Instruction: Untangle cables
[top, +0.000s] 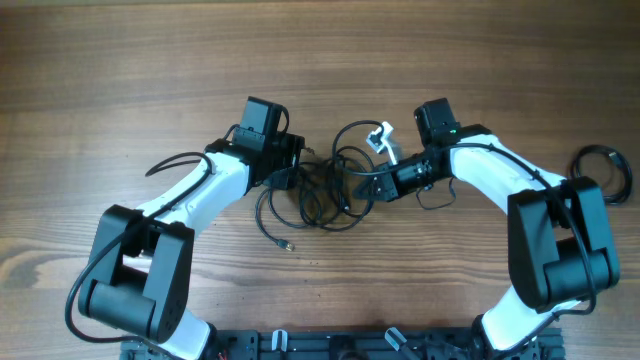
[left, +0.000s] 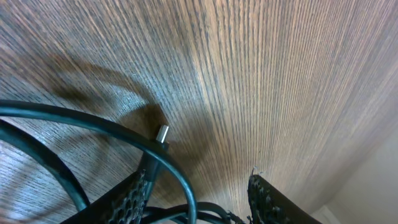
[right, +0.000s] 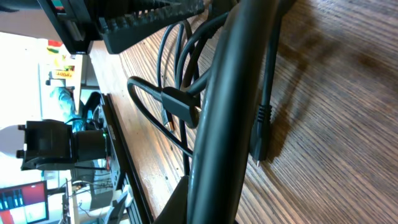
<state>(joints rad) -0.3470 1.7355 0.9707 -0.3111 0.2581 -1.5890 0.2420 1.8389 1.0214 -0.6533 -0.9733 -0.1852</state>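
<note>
The cables (top: 320, 195) lie as a tangle of thin black loops at the table's centre, with one plug end (top: 290, 245) trailing toward the front. My left gripper (top: 292, 176) is at the tangle's left edge. In the left wrist view it (left: 199, 202) is open, with cable strands (left: 93, 124) and a silver-tipped plug (left: 161, 133) passing between and in front of its fingers. My right gripper (top: 372, 188) is at the tangle's right edge. In the right wrist view it (right: 211, 211) looks shut on a black cable (right: 230, 112) that runs up close to the camera. Small plugs (right: 261, 140) hang beside that cable.
A white camera mount (top: 381, 137) sits on the right arm's gripper. A separate black coil (top: 603, 172) lies at the far right edge. The left arm's finger (right: 149, 22) shows at the top of the right wrist view. The arms' base frame (top: 320, 345) lines the front edge.
</note>
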